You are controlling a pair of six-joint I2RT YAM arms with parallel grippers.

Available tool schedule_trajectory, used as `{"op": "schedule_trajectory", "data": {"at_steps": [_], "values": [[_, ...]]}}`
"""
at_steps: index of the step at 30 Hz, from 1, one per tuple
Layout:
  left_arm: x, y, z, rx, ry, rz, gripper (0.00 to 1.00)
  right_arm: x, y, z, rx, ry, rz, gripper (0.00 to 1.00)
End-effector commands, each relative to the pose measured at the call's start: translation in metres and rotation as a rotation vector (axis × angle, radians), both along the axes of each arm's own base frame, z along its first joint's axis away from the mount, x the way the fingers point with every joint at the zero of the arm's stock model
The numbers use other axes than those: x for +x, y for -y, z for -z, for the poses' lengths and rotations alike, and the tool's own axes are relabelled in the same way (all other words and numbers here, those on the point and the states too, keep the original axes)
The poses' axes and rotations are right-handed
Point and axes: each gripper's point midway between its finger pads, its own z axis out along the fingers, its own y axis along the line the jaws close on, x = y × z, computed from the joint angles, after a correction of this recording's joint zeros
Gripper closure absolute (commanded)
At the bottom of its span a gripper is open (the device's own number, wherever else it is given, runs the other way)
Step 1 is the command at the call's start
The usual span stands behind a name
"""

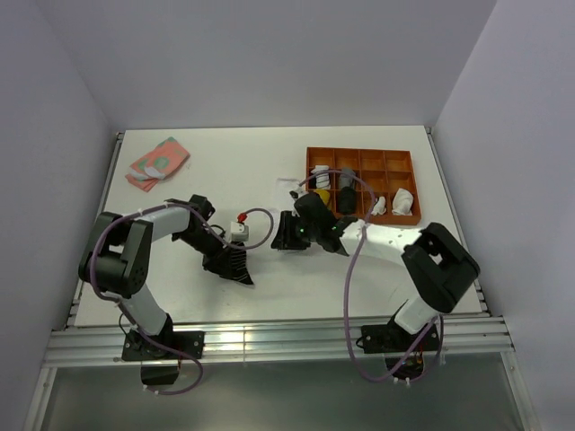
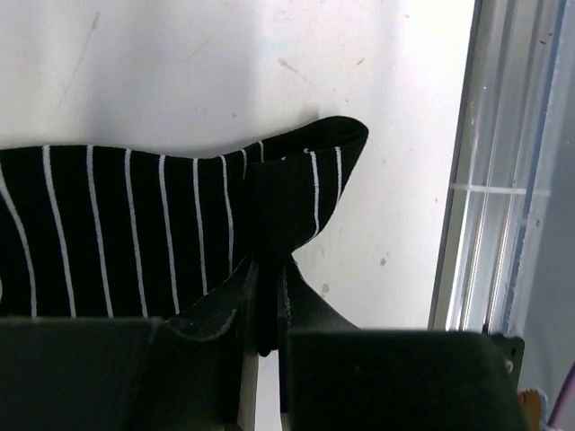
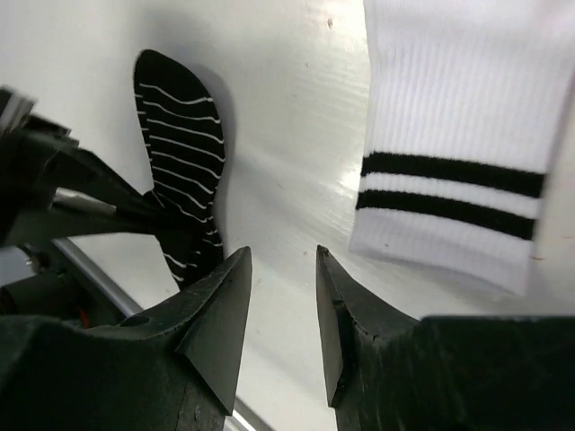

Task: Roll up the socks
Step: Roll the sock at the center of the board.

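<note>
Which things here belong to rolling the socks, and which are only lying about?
For the job:
black sock, pinched in the left gripper
white sock

Lying about:
orange tray
pink and green cloth

The black two-finger left gripper (image 2: 268,301) is pinched closed on an edge of the black white-striped fabric sock (image 2: 135,233), its arm folded low. The black right gripper (image 3: 282,260) hangs near that sock, jaws parted.

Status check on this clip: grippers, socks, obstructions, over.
Left gripper shut on black striped sock, pinching its edge. Right gripper open, empty, near white sock. Pink and green cloth lies apart, far left. No obstruction seen.
</note>
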Motion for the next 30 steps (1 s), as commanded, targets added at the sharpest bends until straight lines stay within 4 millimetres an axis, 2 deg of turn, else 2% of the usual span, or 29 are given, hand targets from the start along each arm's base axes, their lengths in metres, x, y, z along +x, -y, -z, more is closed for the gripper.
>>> {"op": "schedule_trajectory", "data": {"at_steps": [1, 3, 4, 6, 9, 10, 13, 19, 20, 26, 27, 28, 30], "values": [[-0.01, -0.001, -0.012, -0.058, -0.088, 0.045, 1.0, 0.024, -0.007, -0.057, 0.072, 0.341, -0.022, 0.58], [-0.01, -0.001, -0.014, -0.06, -0.1, 0.051, 1.0, 0.008, -0.02, -0.072, 0.043, 0.443, -0.092, 0.57], [-0.009, -0.001, -0.013, -0.065, -0.104, 0.061, 1.0, 0.007, -0.024, -0.077, 0.0, 0.519, -0.131, 0.56], [-0.011, -0.001, -0.014, -0.065, -0.127, 0.063, 1.0, -0.017, -0.045, -0.081, -0.004, 0.579, -0.246, 0.54], [-0.009, 0.0, -0.014, -0.073, -0.144, 0.064, 1.0, -0.032, -0.062, -0.082, -0.021, 0.689, -0.368, 0.5], [-0.009, 0.0, -0.015, -0.079, -0.148, 0.065, 1.0, -0.042, -0.07, -0.076, -0.038, 0.71, -0.422, 0.49], [-0.009, -0.001, -0.016, -0.083, -0.153, 0.064, 1.0, -0.055, -0.084, -0.069, -0.056, 0.743, -0.507, 0.48], [-0.009, -0.002, -0.016, -0.085, -0.163, 0.063, 1.0, -0.073, -0.1, -0.058, -0.129, 0.805, -0.583, 0.44], [-0.009, -0.002, -0.017, -0.087, -0.163, 0.065, 1.0, -0.08, -0.104, -0.05, -0.15, 0.803, -0.606, 0.44], [-0.008, -0.002, -0.018, -0.09, -0.17, 0.067, 1.0, -0.09, -0.114, -0.037, -0.25, 0.863, -0.655, 0.39], [-0.008, -0.002, -0.018, -0.089, -0.171, 0.067, 1.0, -0.093, -0.114, -0.027, -0.276, 0.853, -0.674, 0.39], [-0.008, -0.002, -0.019, -0.09, -0.17, 0.067, 1.0, -0.089, -0.115, -0.029, -0.298, 0.869, -0.666, 0.39], [-0.009, -0.002, -0.019, -0.091, -0.173, 0.067, 1.0, -0.09, -0.115, -0.02, -0.337, 0.88, -0.679, 0.38]]}}
